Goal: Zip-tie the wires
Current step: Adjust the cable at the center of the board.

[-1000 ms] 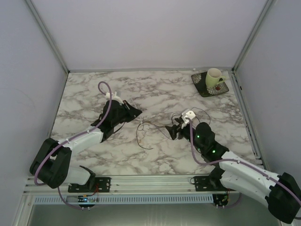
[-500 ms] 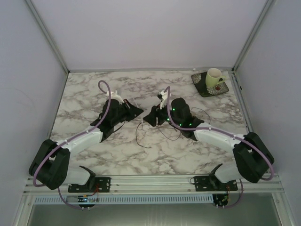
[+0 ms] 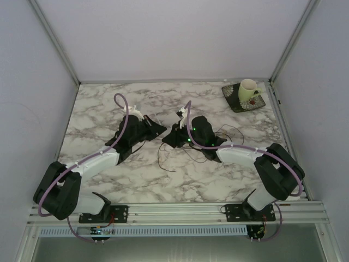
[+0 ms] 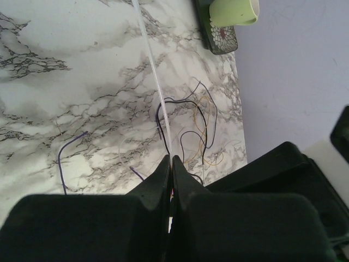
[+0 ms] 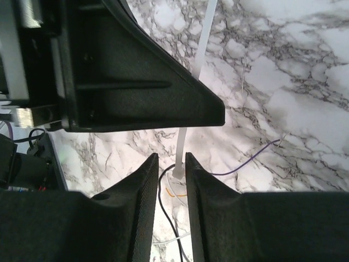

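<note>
The wires (image 3: pixel 164 157) are thin dark strands lying in loose loops on the marble between the arms, with more curls (image 4: pixel 192 124) to the right. My left gripper (image 4: pixel 170 159) is shut on a white zip tie (image 4: pixel 155 76) whose strap runs away across the table. My right gripper (image 5: pixel 172 158) sits tip to tip with the left gripper (image 3: pixel 161 130) in the top view. Its jaws are open by a narrow gap, and the zip tie's head (image 5: pixel 179 174) lies between the fingertips over a black wire (image 5: pixel 163 188) and a purple wire (image 5: pixel 245 161).
A pale green cup (image 3: pixel 249 90) stands on a dark saucer (image 3: pixel 238 102) at the back right corner. The marble table (image 3: pixel 109 103) is walled on three sides. The left gripper's black body (image 5: pixel 136 82) fills the upper left of the right wrist view.
My right arm has swung left from centre-right to meet the left gripper, and its jaws have narrowed around the zip tie's head. The left arm has stayed put.
</note>
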You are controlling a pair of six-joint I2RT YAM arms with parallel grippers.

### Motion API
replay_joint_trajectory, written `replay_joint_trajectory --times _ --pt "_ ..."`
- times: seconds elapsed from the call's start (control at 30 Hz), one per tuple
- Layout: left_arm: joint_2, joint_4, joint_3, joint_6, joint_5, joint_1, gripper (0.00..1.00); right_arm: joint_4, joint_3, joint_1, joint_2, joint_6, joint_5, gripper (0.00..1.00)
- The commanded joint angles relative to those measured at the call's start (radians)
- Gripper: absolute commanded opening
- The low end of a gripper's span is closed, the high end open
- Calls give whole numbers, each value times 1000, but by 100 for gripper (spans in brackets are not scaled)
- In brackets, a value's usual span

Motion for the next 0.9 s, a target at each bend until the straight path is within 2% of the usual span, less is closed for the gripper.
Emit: replay_joint_trajectory --times 0.0,0.17,0.3,0.87 --pt "-24 17 36 -5 9 -8 0 51 25 13 24 24 6 22" --pt "-33 12 35 -5 5 -8 0 41 24 18 14 23 44 14" --pt "-34 -11 50 7 -9 -7 0 18 -11 26 9 15 64 11" --pt "56 -66 201 60 0 47 0 -110 -72 81 -25 -29 182 9"
